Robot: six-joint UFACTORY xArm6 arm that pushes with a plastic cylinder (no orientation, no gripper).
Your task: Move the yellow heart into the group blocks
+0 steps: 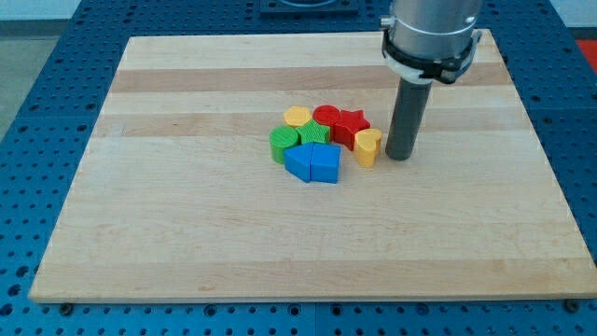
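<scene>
The yellow heart point(367, 147) stands at the right edge of a tight group of blocks near the board's middle, touching the red star point(352, 125). My tip point(399, 156) rests on the board just to the right of the yellow heart, very close to it or touching. The group also holds a red round block point(326, 116), a yellow hexagon-like block point(298, 117), a green star point(314, 133), a green round block point(284, 144), and two blue blocks point(312, 163) at the front.
The wooden board point(187, 233) lies on a blue perforated table point(37, 140). The arm's grey body point(431, 33) hangs over the board's top right part.
</scene>
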